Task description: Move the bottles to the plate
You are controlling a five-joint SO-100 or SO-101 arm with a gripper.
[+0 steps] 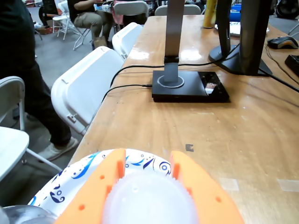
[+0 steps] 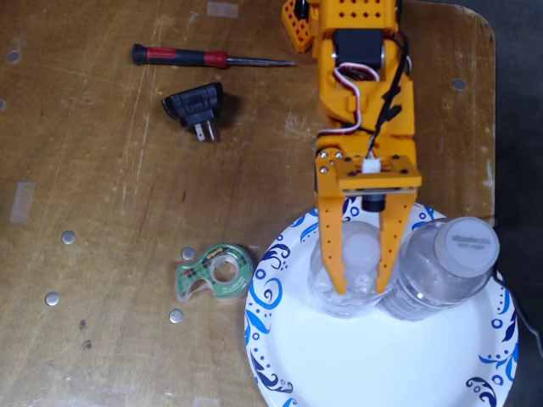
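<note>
Hand (image 2: 364, 291): mine, orange, two fingers clamped on a bottle (image 2: 360, 254) from either side; lower centre of the fixed view. In the wrist view the same hand (image 1: 148, 173) fills the bottom edge, pale cap between the fingers.

Items, fixed view, left to right:

1. Screwdriver (image 2: 208, 58), red and black grip, upper left, lying across the desk (image 2: 85, 170).
2. Black plug adapter (image 2: 197, 108), just below it.
3. Tape dispenser (image 2: 214, 272), green, lower left of centre; its print too small to read.
4. Plate (image 2: 271, 288), white with blue swirl rim, lower right.
5. Held bottle, upright, long axis vertical, directly under my hand, base over the plate's upper part.
6. Second bottle (image 2: 445, 263), upright on the plate, touching or just beside the held one on its right. Cap embossing not legible; labels hidden from above.

Judgement: the held bottle sits inside the rim, so the coming move is a release and a straight lift, minding the neighbour.
</note>
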